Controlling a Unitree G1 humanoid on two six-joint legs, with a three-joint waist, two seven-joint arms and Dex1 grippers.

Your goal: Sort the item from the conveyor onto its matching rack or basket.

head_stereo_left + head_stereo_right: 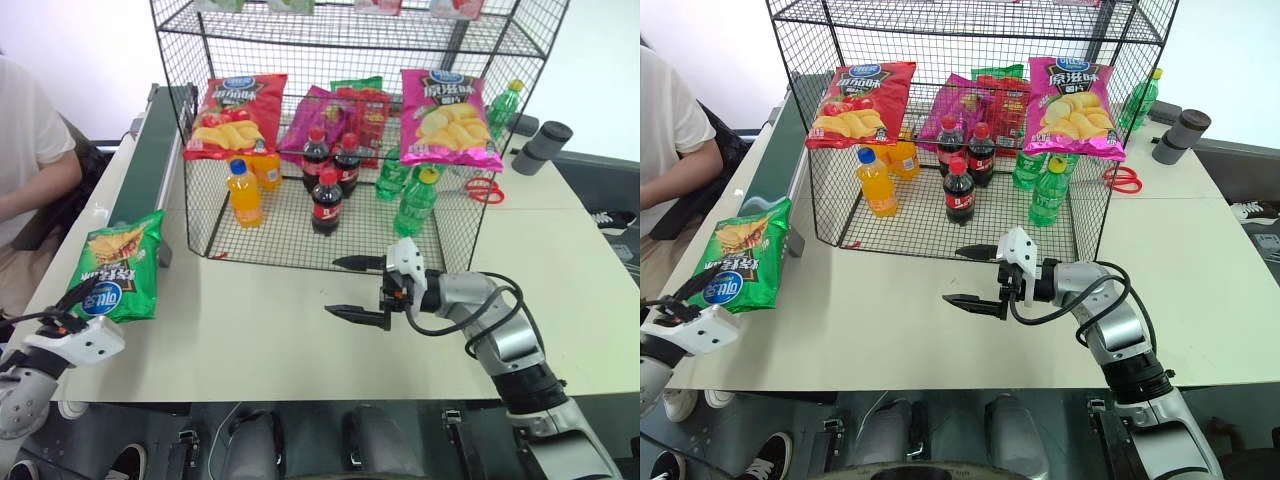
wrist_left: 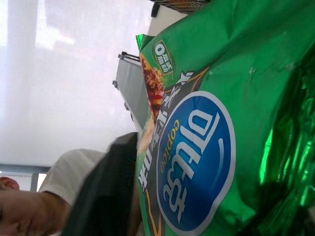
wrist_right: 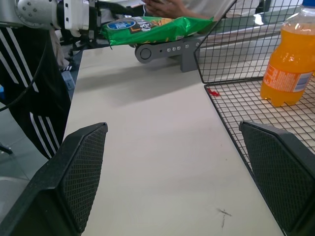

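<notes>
In the left eye view, the green crisp bag (image 1: 117, 268) lay at the near end of the conveyor (image 1: 155, 150), its lower edge hanging over the desk (image 1: 270, 330) at the left corner, logo end toward the robot. The left hand (image 1: 62, 318) sat right at that lower edge, its fingers against the bag; how tightly they were pressed together could not be told. The black wire rack (image 1: 350, 130) stood beyond, with a red crisp bag (image 1: 235, 115) and a magenta crisp bag (image 1: 448, 118) hung on its front and cola and orange bottles inside. The right hand (image 1: 358, 290) hovered over the desk before the rack, fingers spread wide and empty. A person's sleeve (image 1: 30, 140) showed at the left edge. In the left wrist view, the bag's blue round logo (image 2: 194, 162) sat very close to the camera. In the right wrist view, the two spread fingers (image 3: 81, 172) framed bare desk, with an orange bottle (image 3: 290, 59) inside the rack and the bag far across.
</notes>
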